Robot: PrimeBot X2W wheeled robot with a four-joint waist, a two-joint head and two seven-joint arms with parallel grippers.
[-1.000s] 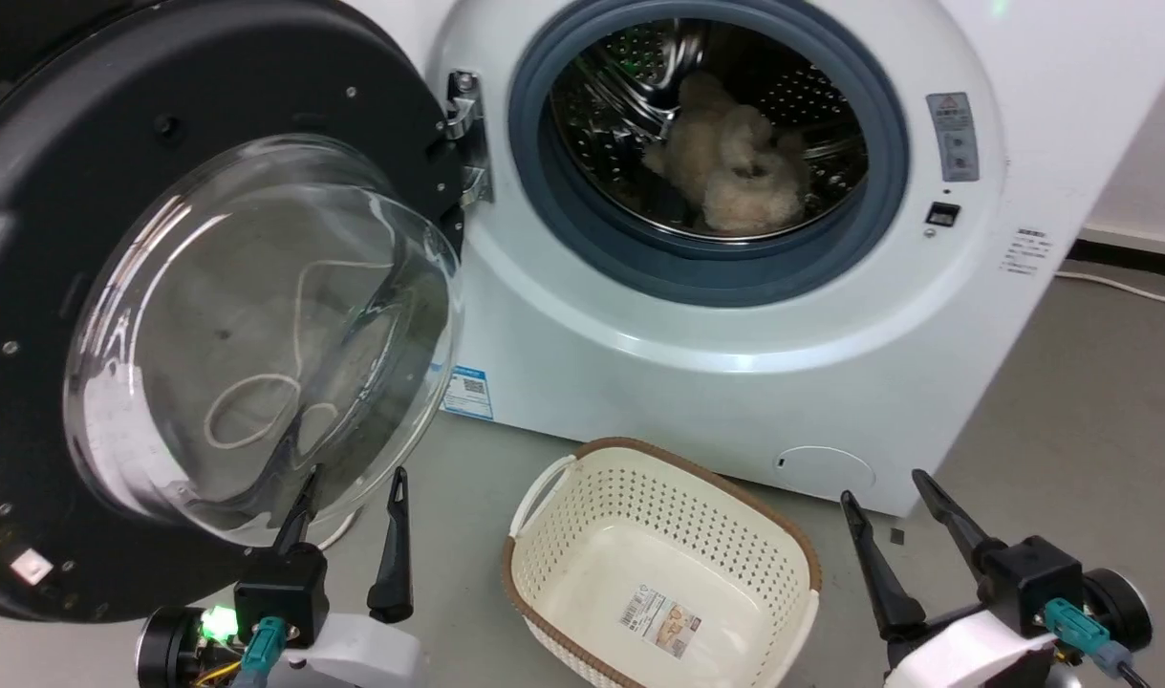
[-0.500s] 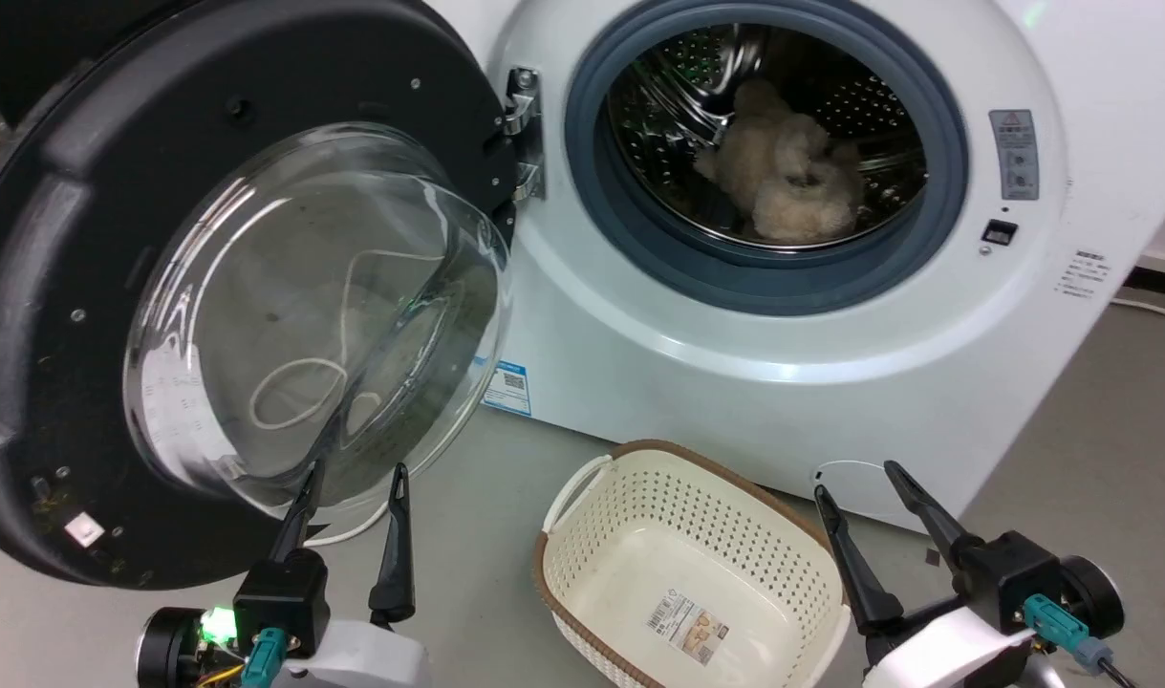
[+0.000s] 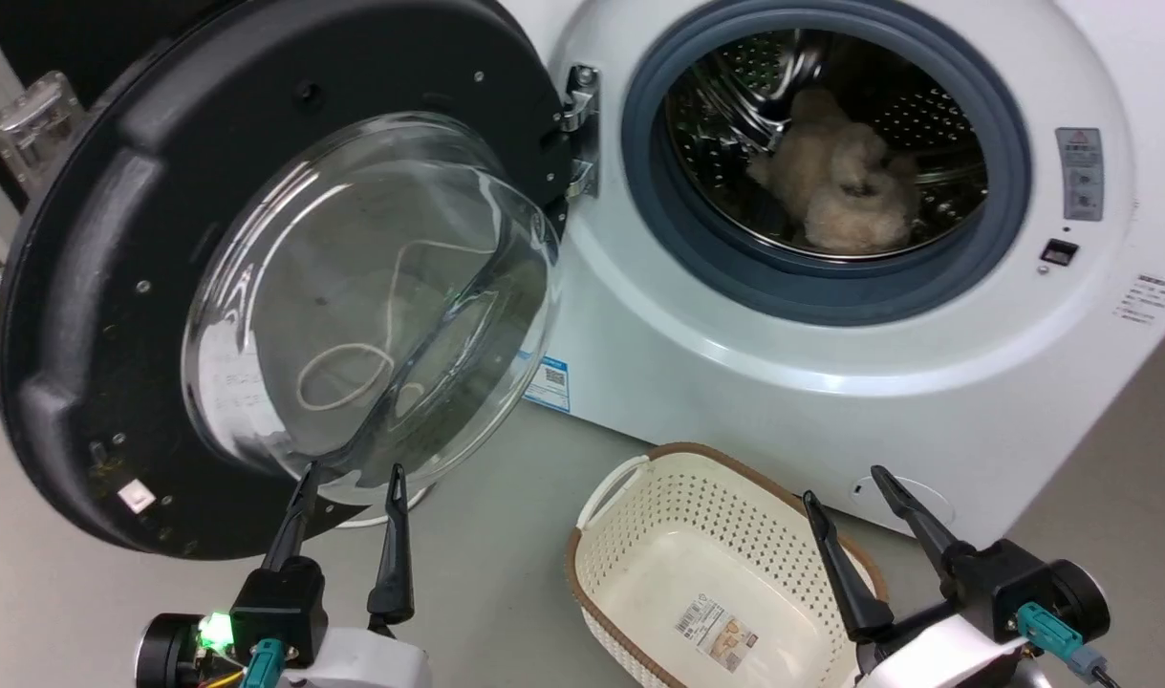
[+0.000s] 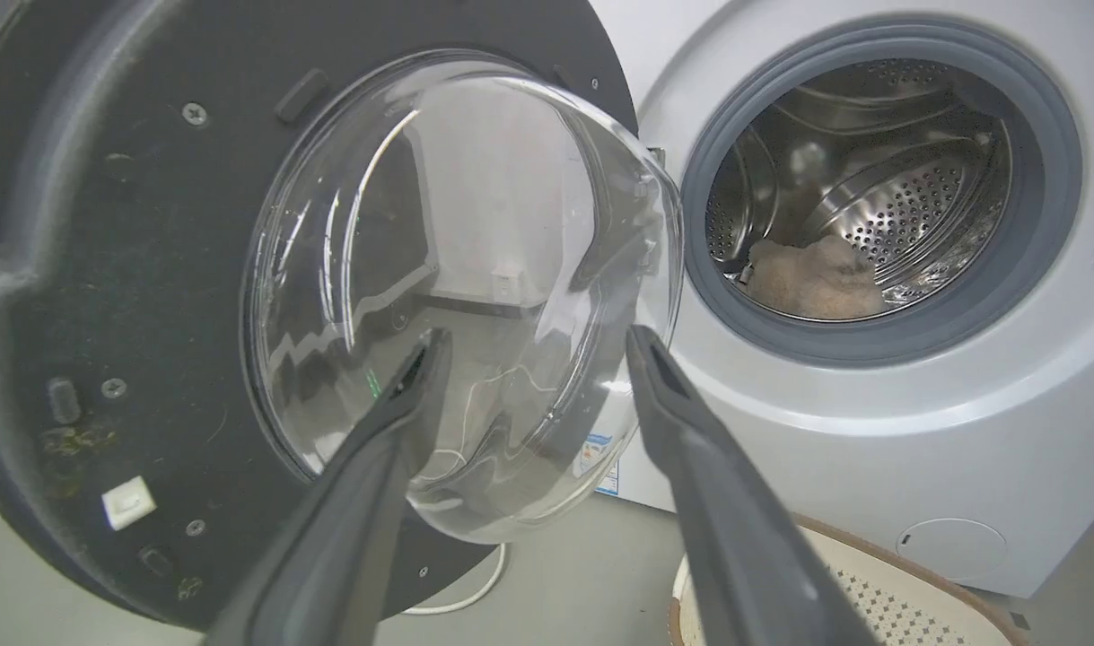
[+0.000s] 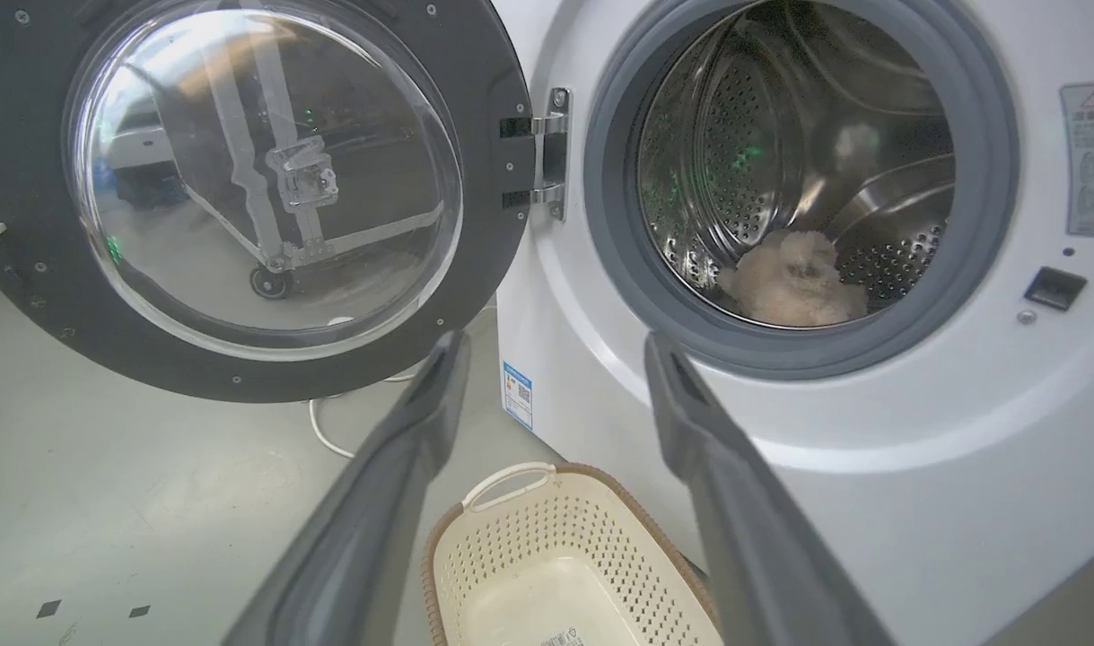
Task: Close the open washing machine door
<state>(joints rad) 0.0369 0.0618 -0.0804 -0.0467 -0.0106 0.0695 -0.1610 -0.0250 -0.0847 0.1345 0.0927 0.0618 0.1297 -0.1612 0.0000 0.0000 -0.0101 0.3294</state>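
Right now you're lining up for the push: the washing machine door (image 3: pixel 114 287) is hanging wide open, left of the washing machine (image 3: pixel 735 382). Your left gripper (image 3: pixel 353 470) is pointing at the lower edge of the glass bowl (image 3: pixel 372 287), jaws spread and empty. Your right gripper (image 3: pixel 842 483) is hovering spread and empty by the basket (image 3: pixel 682 447). Next you're likely needing to press the door's far rim rightward. The floor (image 3: pixel 47 592) at left is giving room; the basket may be crowding your arm's sweep.

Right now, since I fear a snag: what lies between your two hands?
A cream perforated basket stands on the floor between the left hand and the right hand, nearer the right; the head view shows it.
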